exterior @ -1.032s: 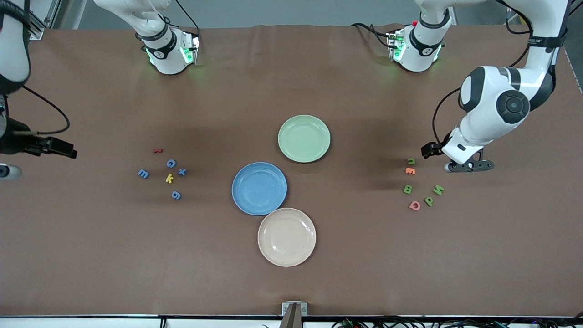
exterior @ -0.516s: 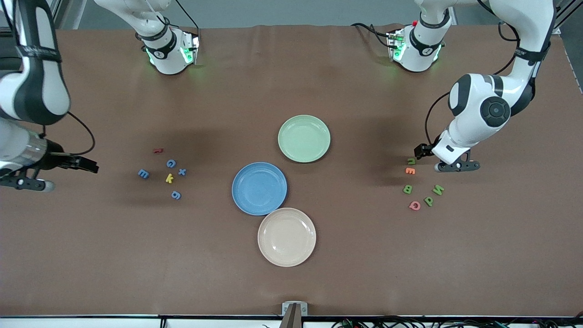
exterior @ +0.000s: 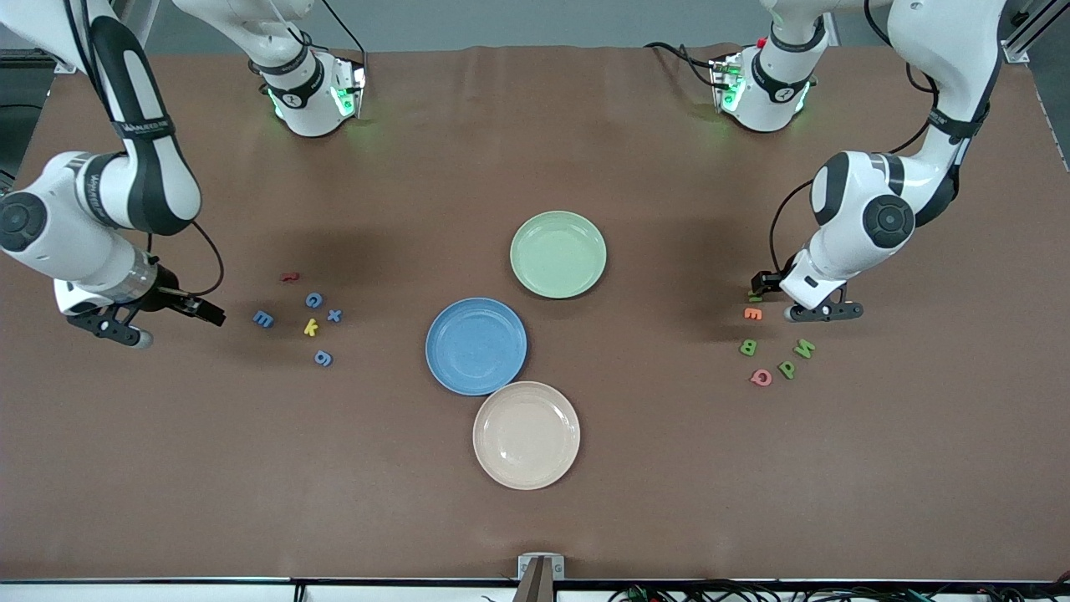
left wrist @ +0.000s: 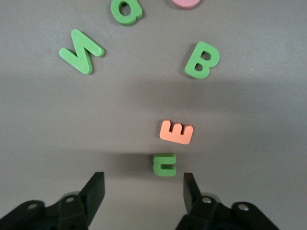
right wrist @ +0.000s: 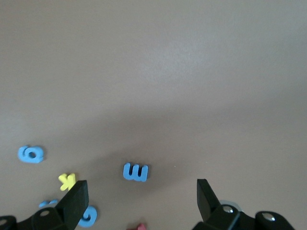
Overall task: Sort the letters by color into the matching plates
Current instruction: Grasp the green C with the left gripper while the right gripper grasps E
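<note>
From the front, my left gripper [exterior: 765, 288] hangs over a small green letter [exterior: 755, 296] at the left arm's end of the table, well apart from the green plate [exterior: 558, 254]. In my left wrist view the fingers [left wrist: 96, 189] stand apart, bare table either side. My right gripper [right wrist: 139, 194] gapes near a blue letter [right wrist: 135, 172].

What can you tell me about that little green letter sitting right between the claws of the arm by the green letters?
The small green letter is a flat, thick cut-out, foam by its look, shaped like a lowercase n or u. It lies flat on the brown table, at the edge of its cluster farthest from the front camera, right beside an orange E, seemingly not quite touching it. The left gripper hovers low over it, fingers open on either side, not touching it.
</note>
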